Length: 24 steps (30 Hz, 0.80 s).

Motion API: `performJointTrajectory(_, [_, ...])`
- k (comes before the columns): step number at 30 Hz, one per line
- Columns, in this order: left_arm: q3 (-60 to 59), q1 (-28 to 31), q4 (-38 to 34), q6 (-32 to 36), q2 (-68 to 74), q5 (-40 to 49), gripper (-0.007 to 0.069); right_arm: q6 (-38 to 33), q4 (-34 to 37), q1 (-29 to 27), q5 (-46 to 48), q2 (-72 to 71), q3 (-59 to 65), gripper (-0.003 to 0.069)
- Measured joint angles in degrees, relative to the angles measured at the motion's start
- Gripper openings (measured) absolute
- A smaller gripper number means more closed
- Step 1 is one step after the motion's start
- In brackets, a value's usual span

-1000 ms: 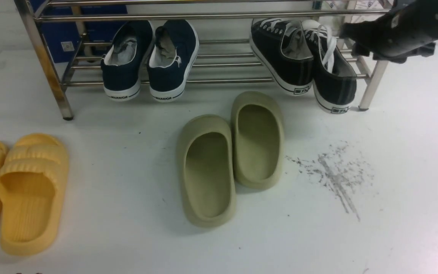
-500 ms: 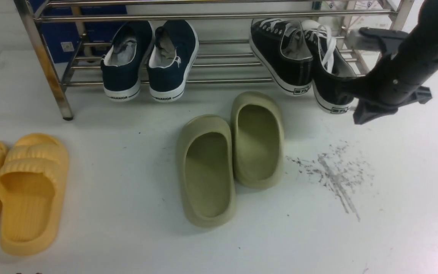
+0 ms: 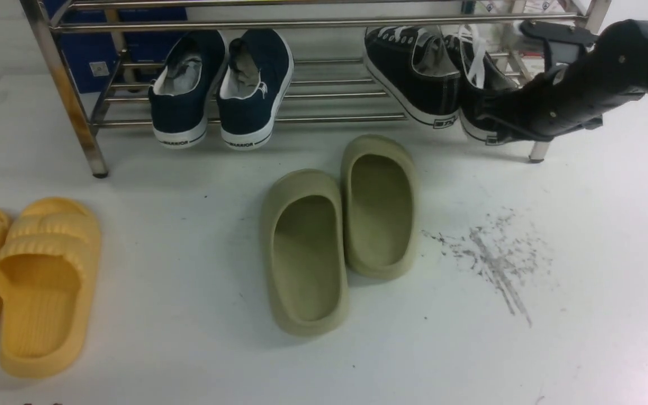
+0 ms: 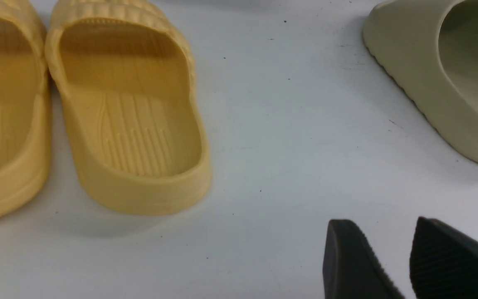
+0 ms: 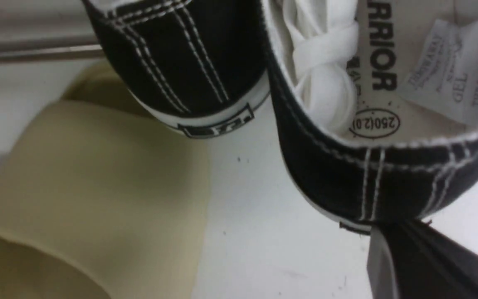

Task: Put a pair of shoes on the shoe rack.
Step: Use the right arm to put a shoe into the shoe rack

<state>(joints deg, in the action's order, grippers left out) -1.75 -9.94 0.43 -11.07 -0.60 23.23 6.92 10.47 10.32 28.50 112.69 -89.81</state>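
Observation:
Two black canvas sneakers sit at the right end of the steel shoe rack (image 3: pixel 313 23), heels toward me. The left sneaker (image 3: pixel 411 73) lies on the lower bars, and the right sneaker (image 3: pixel 478 84) is beside it, its heel partly behind my right arm. My right gripper (image 3: pixel 490 128) is shut and empty, its tip pressed against that heel. In the right wrist view the shut tip (image 5: pixel 392 234) touches the heel (image 5: pixel 347 187), with the other sneaker's heel (image 5: pixel 189 54) to one side. My left gripper (image 4: pixel 382 224) hangs open over bare floor.
Navy slip-ons (image 3: pixel 223 84) occupy the rack's left part. Two olive-green slippers (image 3: pixel 341 225) lie on the floor before the rack, yellow slippers (image 3: pixel 37 281) at the near left. The rack's right leg (image 3: pixel 538 152) stands just beside my right arm. Dark scuff marks (image 3: pixel 493 253) stain the floor.
My right gripper came down from in front of the rack's right end to the right sneaker's heel and shut. Both black sneakers have slid farther onto the rack. The left arm has stayed still.

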Motion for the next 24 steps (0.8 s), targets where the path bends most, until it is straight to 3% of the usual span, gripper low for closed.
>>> performJointTrajectory(9, [0.0, 0.0, 0.0, 0.0, 0.0, 0.0, 0.0239, 0.0, 0.1, 0.0, -4.1, 0.1, 0.0, -0.0001])
performJointTrajectory(24, [0.0, 0.0, 0.0, 0.0, 0.0, 0.0, 0.0239, 0.0, 0.3, 0.0, 5.7, -6.2, -0.2, 0.0006])
